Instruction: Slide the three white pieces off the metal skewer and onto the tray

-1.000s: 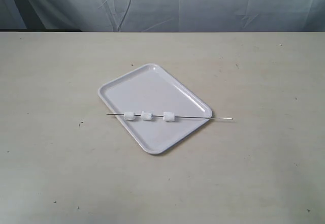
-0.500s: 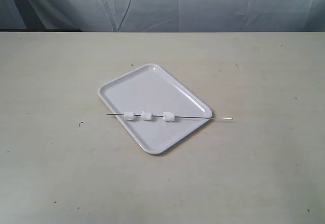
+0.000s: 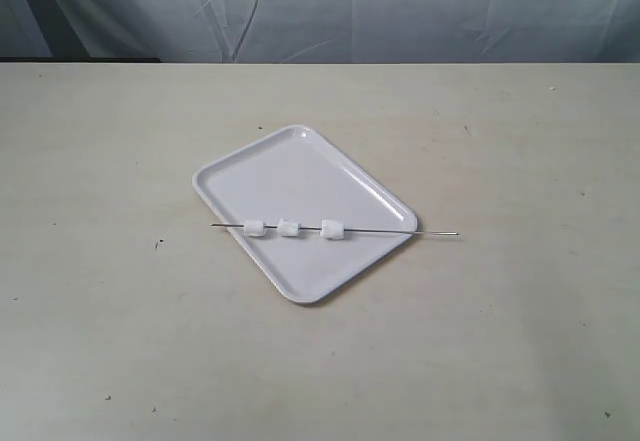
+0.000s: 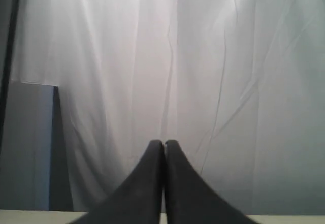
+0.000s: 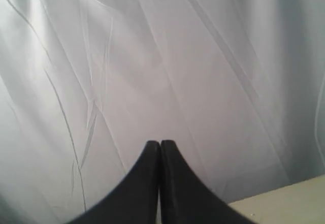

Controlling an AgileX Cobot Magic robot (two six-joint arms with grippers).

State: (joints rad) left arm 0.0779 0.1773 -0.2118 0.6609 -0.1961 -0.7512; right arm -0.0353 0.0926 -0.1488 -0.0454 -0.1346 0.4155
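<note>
A glossy white tray [image 3: 300, 176] lies at an angle in the middle of the table. Across its near part rests the thin metal skewer [image 3: 380, 231], its ends sticking out past the rim on both sides. Three white pieces are threaded on it: one at the left [image 3: 255, 228], one in the middle [image 3: 289, 228], one at the right [image 3: 332, 229]. Neither arm shows in the exterior view. My left gripper [image 4: 164, 142] is shut and empty, facing a white curtain. My right gripper [image 5: 160, 142] is also shut and empty, likewise facing the curtain.
The beige table [image 3: 520, 301] carries small dark specks. A wrinkled white curtain [image 3: 400, 11] hangs behind its far edge. A strip of the table [image 5: 284, 203] shows in the right wrist view.
</note>
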